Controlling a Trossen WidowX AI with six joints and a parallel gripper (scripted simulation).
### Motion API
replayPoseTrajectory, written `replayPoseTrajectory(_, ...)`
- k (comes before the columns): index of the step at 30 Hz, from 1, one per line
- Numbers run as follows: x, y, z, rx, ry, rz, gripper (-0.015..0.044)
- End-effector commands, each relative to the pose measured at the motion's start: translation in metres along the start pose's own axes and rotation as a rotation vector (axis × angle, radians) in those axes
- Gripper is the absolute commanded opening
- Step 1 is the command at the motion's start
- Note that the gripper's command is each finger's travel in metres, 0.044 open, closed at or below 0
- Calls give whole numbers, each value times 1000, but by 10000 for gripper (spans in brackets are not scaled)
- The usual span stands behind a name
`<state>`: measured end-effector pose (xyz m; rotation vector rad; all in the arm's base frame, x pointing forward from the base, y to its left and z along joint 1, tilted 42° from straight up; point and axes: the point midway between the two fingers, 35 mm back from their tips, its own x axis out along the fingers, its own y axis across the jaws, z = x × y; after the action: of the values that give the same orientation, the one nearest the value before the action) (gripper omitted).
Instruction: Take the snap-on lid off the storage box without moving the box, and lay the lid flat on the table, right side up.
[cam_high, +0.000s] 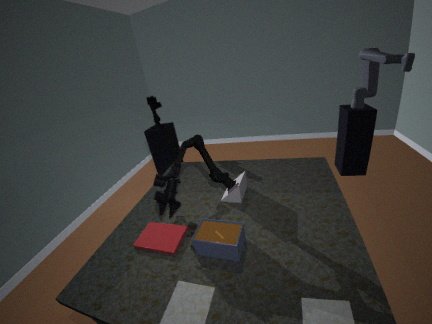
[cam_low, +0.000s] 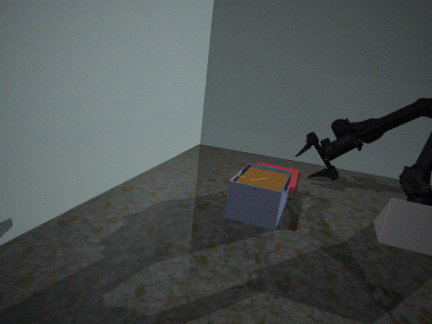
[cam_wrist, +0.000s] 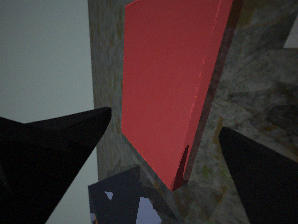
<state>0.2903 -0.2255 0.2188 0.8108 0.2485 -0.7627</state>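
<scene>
The red lid (cam_high: 161, 237) (cam_low: 294, 181) (cam_wrist: 165, 65) lies flat on the table beside the box, its smooth broad face up and its rim side down. The blue-grey storage box (cam_high: 217, 251) (cam_low: 254, 206) (cam_wrist: 148, 212) stands upright and open at the top, with an orange surface inside. In the top view the box is just right of the lid, with a gap between them. My gripper (cam_high: 166, 215) (cam_low: 302, 166) (cam_wrist: 164, 122) is open and empty, above the lid's far side. In the wrist view the lid shows between the spread fingers, farther away and not touched by them.
A pale wedge-shaped block (cam_high: 240, 194) (cam_low: 407, 227) is at my arm's base. Two pale flat patches (cam_high: 192, 305) (cam_high: 327, 311) lie at the front of the table. A grey arm (cam_high: 370, 75) on a black pedestal and another black pedestal (cam_high: 162, 145) stand beyond the table.
</scene>
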Motion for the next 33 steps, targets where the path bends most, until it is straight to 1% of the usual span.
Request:
replayPoseTrajectory(1, -8, -6, -1, -2, 2, 1, 440)
replayPoseTrajectory(22, -39, -33, -1, -4, 2, 0, 440)
replayPoseTrajectory(25, -39, -26, 0, -4, 2, 0, 440)
replayPoseTrajectory(33, -52, -18, 1, -3, 2, 0, 440)
